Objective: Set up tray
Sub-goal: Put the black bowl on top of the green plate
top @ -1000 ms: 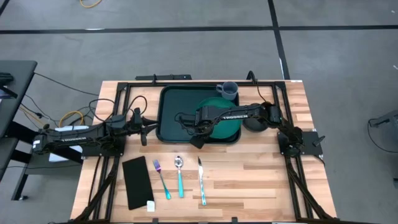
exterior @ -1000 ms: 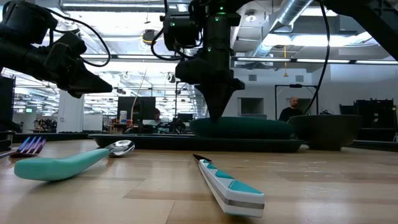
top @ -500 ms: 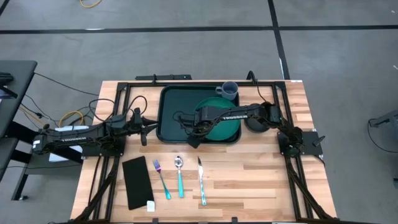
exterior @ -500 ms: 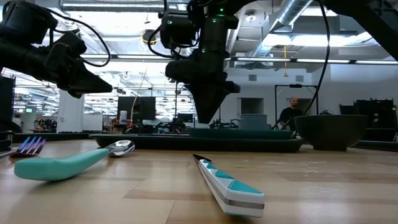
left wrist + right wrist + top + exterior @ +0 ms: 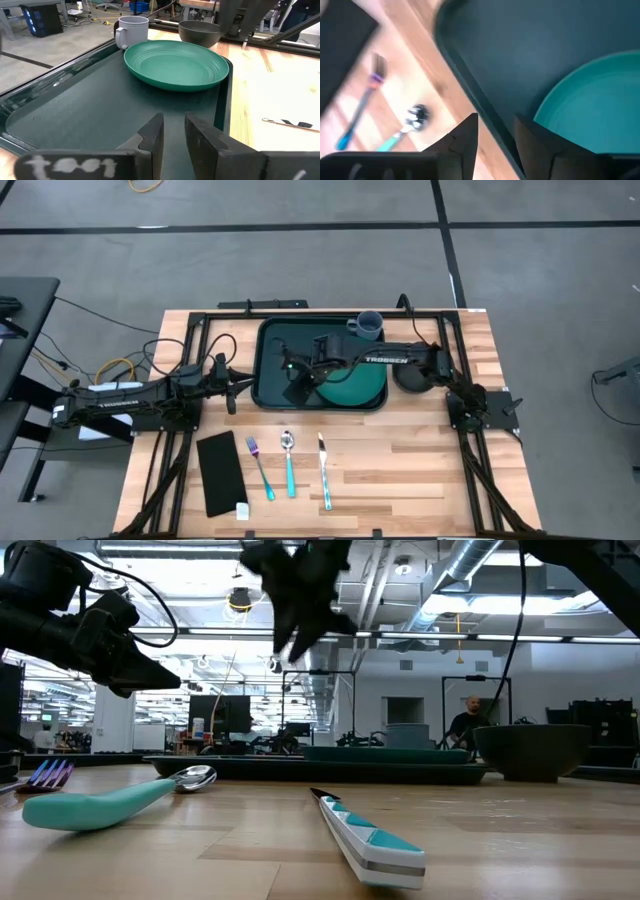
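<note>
High view, nearest me: fork (image 5: 258, 461), spoon (image 5: 289, 461) and knife (image 5: 324, 470) lie on the table, not yet loaded. Beyond, the tray (image 5: 270, 345) holds the plate and mug; the bowl (image 5: 410, 376) waits outside. My right gripper (image 5: 290, 383), slightly parted and empty, has lifted off the plate since a second ago. My left gripper (image 5: 229, 383) idles narrowly parted beside the tray.

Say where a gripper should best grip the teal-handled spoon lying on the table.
Probably the spoon's teal handle at mid-length, from straight above, fingers across its width. It lies flat between the fork and knife, with open wood either side; the handle is thicker than the bowl.
</note>
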